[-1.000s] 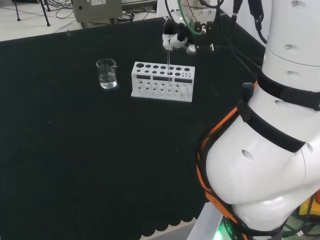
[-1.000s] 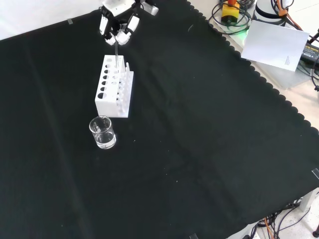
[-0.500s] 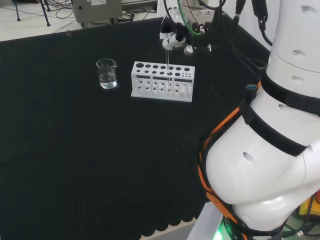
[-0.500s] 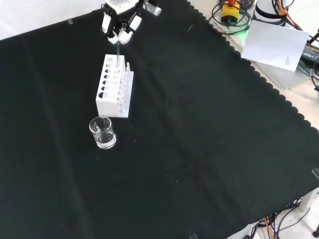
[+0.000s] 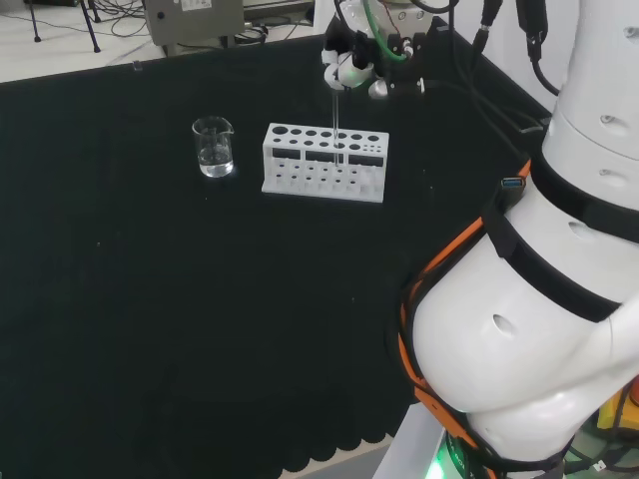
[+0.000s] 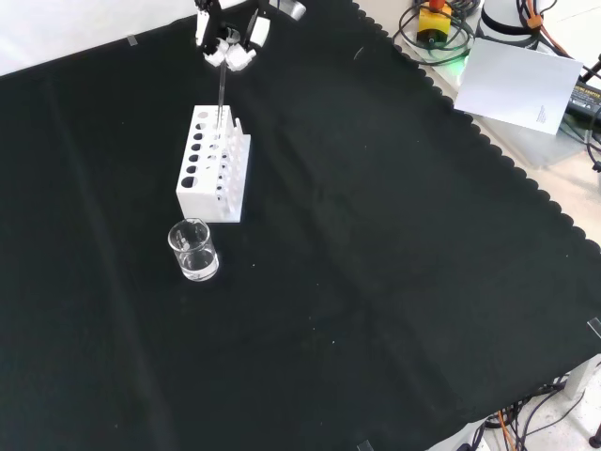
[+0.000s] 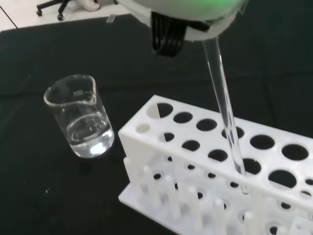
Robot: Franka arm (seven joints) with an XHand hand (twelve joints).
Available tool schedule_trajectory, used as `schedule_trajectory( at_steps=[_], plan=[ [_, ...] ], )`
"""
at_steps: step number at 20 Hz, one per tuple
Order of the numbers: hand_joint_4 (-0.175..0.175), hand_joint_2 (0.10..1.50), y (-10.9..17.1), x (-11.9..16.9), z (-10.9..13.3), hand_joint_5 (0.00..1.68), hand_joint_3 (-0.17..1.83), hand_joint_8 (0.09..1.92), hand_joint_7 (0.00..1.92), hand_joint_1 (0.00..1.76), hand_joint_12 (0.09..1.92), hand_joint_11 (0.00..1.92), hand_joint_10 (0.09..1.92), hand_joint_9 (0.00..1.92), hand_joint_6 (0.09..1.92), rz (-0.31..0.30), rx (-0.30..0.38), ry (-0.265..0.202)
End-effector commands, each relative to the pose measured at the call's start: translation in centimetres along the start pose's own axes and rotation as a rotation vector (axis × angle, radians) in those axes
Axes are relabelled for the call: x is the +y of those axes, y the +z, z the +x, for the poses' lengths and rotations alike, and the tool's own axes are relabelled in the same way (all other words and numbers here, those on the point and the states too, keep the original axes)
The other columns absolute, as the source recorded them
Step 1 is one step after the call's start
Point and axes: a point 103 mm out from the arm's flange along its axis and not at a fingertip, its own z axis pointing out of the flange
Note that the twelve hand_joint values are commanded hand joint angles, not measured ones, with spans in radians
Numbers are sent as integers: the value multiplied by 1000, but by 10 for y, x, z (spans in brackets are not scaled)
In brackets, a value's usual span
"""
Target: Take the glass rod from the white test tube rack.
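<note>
1. Black cloth covers the bench in the head view, where the hand (image 5: pixel 351 68) hangs above the white test tube rack (image 5: pixel 324 162), its fingers curled round the top of the glass rod (image 5: pixel 335 125). Directly below the fingers the rod runs down into one of the rack's holes. A beaker (image 5: pixel 214 147) holding a little clear liquid stands well apart from the fingers, to the rack's left.

2. Front view: the hand (image 6: pixel 230 38) reaches in from the top edge, fingers pinching the rod (image 6: pixel 222 94). The rod's lower end appears to sit in a hole at the rack's (image 6: pixel 214 164) far end, straight beneath the fingertips. The beaker (image 6: pixel 193 250) sits just beyond the rack's near end, clear of the rod's path.

3. Wrist view: the rod (image 7: pixel 224 110) slants down from under the palm and its tip looks to be just inside a hole of the rack (image 7: pixel 210 166). By this showing the grasp is made and the lift looks nearly complete; what remains is clearing the tip from the hole. Nothing else crowds the rod; the beaker (image 7: pixel 80 122) stands beside the rack, away from the fingers.
</note>
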Motion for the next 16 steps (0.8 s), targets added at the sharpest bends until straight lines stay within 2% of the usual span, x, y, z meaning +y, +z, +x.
schedule_trajectory(
  at_steps=[1,7,12,16],
  plan=[
    [-175,652,-38,-6,-5,1100,837,1153,1412,1186,774,1724,884,1707,1044,-133,66,23],
    [-175,617,-63,-19,-1,1138,867,1085,1466,1194,647,1731,763,1733,998,-133,79,27],
    [-175,607,-79,-25,18,1151,873,1066,1482,1197,616,1740,710,1758,979,-103,49,27],
    [-175,597,-89,-32,29,1163,881,1059,1490,1200,608,1748,688,1772,963,-109,36,14]
  ],
)
